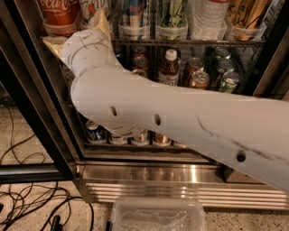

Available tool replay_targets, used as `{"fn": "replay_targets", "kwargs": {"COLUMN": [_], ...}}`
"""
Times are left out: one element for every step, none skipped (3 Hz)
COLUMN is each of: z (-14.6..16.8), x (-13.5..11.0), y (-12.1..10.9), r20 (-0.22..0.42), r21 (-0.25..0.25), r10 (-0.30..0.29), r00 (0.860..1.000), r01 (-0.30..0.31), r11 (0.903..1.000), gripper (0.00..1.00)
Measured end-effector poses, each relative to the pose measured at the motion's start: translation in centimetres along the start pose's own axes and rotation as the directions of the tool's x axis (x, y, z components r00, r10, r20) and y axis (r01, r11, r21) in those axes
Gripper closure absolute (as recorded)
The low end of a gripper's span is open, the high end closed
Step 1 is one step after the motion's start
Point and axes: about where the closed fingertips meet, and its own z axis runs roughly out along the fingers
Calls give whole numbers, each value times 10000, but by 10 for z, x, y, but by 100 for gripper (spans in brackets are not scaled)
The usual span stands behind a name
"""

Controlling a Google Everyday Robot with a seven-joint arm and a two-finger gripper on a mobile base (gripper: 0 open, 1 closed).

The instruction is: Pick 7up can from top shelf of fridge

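Note:
The fridge (149,173) stands open in front of me. On its top shelf (189,43), the 7up can (91,6), white and light green, stands second from the left in a clear tray, cut off by the top edge of the view. My gripper (74,30) is at the front of the top shelf, just below the 7up can and the red Coca-Cola can (58,11). Its cream fingers (102,22) are spread apart and hold nothing. One points up in front of the 7up can, the other out to the left. My white arm (171,117) crosses the fridge front.
More cans and bottles stand in trays along the top shelf to the right. A brown bottle (169,67) and several cans fill the middle rack, with cans on the lower rack (97,134). A clear plastic bin (156,215) and cables (27,203) lie on the floor.

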Motion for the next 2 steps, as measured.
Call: {"fn": "replay_targets", "kwargs": {"z": [0,-12], "x": [0,-5], "y": [0,-3], "r20": [-1,-48], "r21": [1,57], "r10": [2,133], "r00": [10000,9999], "r01": [-2,-132], "r11": [10000,9999], "gripper": [0,0]}}
